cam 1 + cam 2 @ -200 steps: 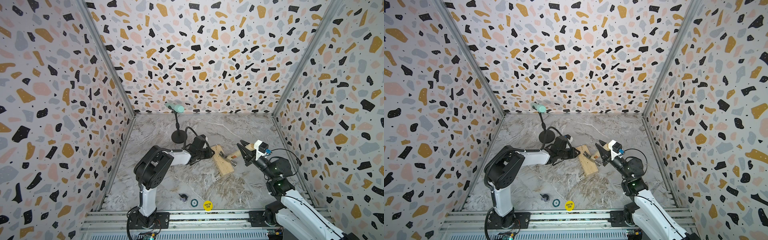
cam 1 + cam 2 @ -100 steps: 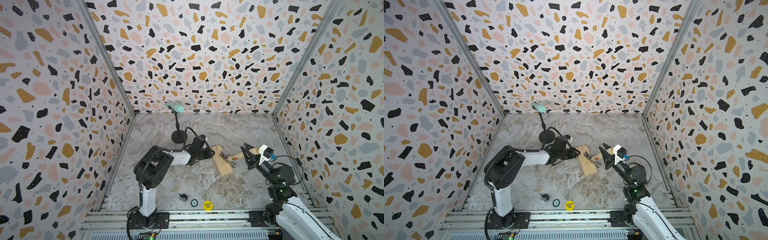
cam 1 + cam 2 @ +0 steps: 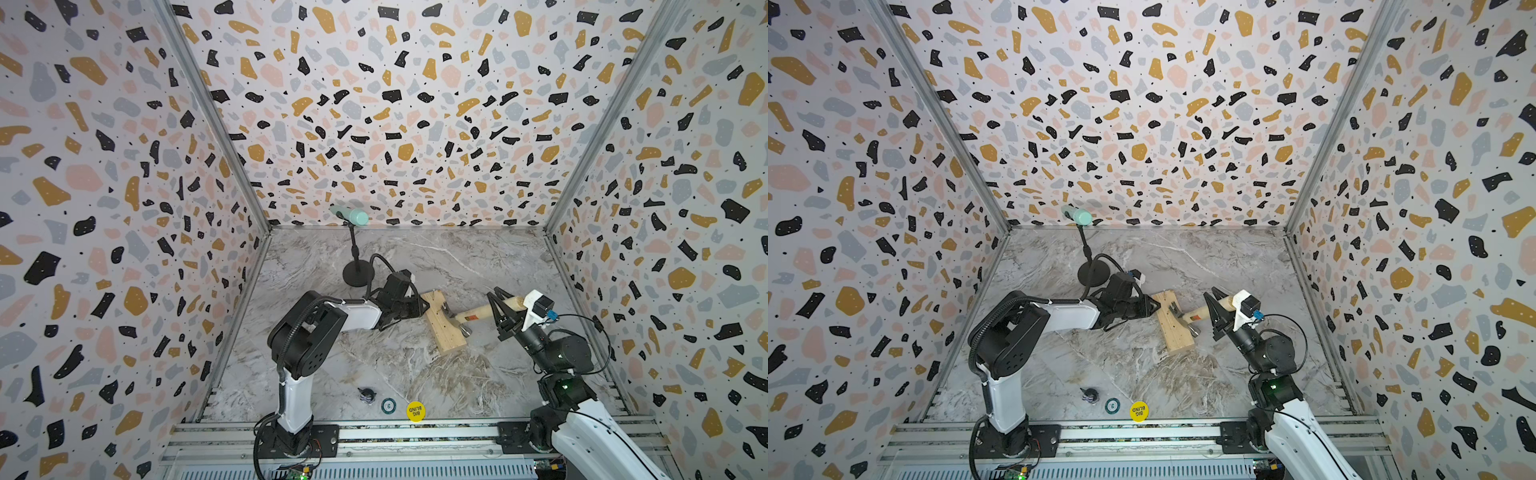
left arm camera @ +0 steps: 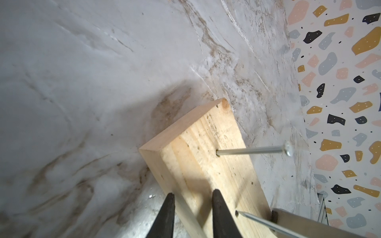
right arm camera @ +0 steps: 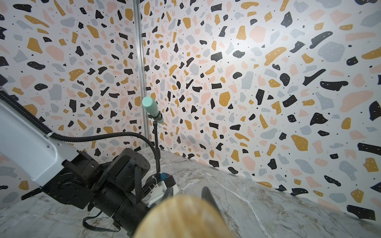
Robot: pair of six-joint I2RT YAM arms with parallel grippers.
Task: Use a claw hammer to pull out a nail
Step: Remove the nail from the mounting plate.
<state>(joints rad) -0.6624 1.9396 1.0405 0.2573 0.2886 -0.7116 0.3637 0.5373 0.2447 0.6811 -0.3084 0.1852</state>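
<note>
Right tool (image 3: 500,301) rightward, around claw hammer (image 3: 473,318)

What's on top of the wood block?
A free-standing nail and a second nail stick out of the wood block; the head of the claw hammer rests on it beside the second. Whether the claw hooks it is hidden.

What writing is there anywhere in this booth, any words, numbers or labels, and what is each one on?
"BIG BLIND": on the yellow disc lying on the marble surface by the front rail, legible in both top views.
Green chip beside it: a mark in its middle, too small to read.
Orange-and-black label on the claw hammer handle: too small to read.
Wrist views: no text in sight.
</note>
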